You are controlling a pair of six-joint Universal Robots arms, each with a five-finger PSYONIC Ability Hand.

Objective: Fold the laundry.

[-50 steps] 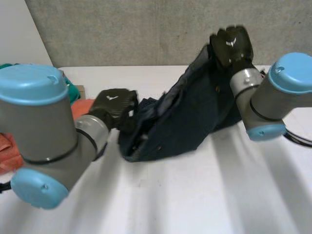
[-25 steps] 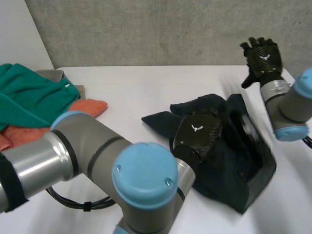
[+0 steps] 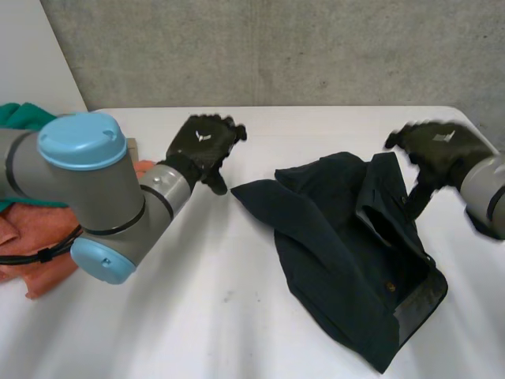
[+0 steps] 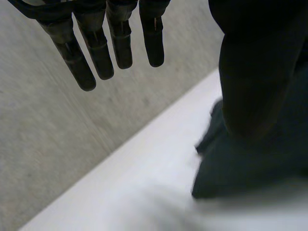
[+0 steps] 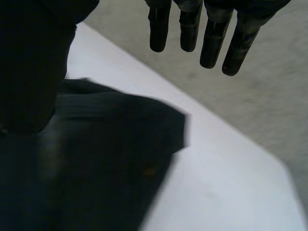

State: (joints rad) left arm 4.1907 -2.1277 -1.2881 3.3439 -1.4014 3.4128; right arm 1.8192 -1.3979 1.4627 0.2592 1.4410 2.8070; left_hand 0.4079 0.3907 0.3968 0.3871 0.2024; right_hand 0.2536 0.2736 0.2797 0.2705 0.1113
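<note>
The dark blue shirt (image 3: 347,260) lies crumpled on the white bench (image 3: 237,324), around 4 o'clock from the bench's middle in the head view, one sleeve or flap reaching out toward 9 o'clock. My left robot hand (image 3: 203,146) hangs over bare bench at about 10 o'clock from the shirt, just beside that flap's tip and clear of the cloth. It is open, and my left wrist view shows the fingers (image 4: 96,48) straight and spread with nothing in them, the shirt's edge (image 4: 250,168) lying beside the thumb. My right robot hand (image 3: 438,150) is at about 2 o'clock from the shirt, over its far corner. It too is open: my right wrist view shows straight fingers (image 5: 211,38) pointing past the cloth, with the shirt (image 5: 106,159) spread under the palm. Whether the thumb touches the fabric I cannot tell. A small white mark (image 3: 201,136) sits on the back of my left robot hand, too small to read. On the shirt a small orange-brown button (image 3: 389,277) shows near the hem in the head view, and a like speck (image 5: 150,171) shows in my right wrist view. The head view also takes in a teal cloth (image 3: 20,114) and an orange cloth (image 3: 24,253) heaped at the bench's 9 o'clock edge behind my left arm (image 3: 87,189), while both wrist views look along the bench to a grey concrete wall (image 4: 57,144).
</note>
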